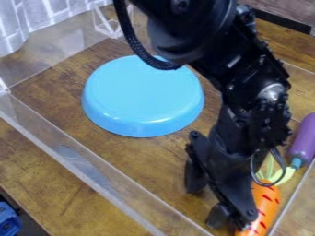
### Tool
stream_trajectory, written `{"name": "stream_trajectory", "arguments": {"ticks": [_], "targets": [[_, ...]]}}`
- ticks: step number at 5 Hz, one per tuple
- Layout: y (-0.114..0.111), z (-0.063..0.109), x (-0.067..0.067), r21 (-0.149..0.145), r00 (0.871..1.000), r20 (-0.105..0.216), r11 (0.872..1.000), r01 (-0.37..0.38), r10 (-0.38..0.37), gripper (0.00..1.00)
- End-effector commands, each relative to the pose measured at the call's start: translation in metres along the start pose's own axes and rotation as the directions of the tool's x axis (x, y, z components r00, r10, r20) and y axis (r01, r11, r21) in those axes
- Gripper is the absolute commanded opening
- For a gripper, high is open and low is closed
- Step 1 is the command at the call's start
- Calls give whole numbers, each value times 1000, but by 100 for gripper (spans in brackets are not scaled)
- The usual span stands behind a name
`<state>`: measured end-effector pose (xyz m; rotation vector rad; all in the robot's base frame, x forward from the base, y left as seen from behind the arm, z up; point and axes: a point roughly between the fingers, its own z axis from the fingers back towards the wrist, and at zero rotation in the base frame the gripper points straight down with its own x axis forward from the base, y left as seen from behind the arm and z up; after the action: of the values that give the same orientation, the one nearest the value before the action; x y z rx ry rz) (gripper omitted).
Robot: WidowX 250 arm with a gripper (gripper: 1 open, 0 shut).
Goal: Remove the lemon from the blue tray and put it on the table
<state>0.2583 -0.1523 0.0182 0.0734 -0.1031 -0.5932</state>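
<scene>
The blue tray (138,96), a round, low, light-blue dish, lies upside down on the table (50,138) at centre left, and nothing is on top of it. My black gripper (226,201) hangs low at the front right, well clear of the tray, beside a toy carrot (266,216). The arm's bulk hides the jaws, so I cannot tell how they stand. A yellow-green piece (272,170), the carrot's leafy top, peeks out behind the wrist on the table side.
A purple toy (303,138) lies at the right edge. Clear acrylic walls (74,159) border the table at the front and left. The big black arm (209,46) covers the upper right.
</scene>
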Motion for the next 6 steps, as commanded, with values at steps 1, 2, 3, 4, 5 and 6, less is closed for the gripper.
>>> {"name": "stream_trajectory", "arguments": {"ticks": [1,2,3,4,5,6], "targets": [[-8,5,4,-8,999,20,1000,28,-28,0],[-9,5,5,-15,999,20,999,33,-33,0],[-11,5,6,-22,999,20,999,38,-38,0],[-12,6,7,-28,999,20,999,43,-42,0],[-12,6,7,-34,999,18,998,47,-46,0],[-13,7,8,-39,999,16,998,50,-50,0]]}}
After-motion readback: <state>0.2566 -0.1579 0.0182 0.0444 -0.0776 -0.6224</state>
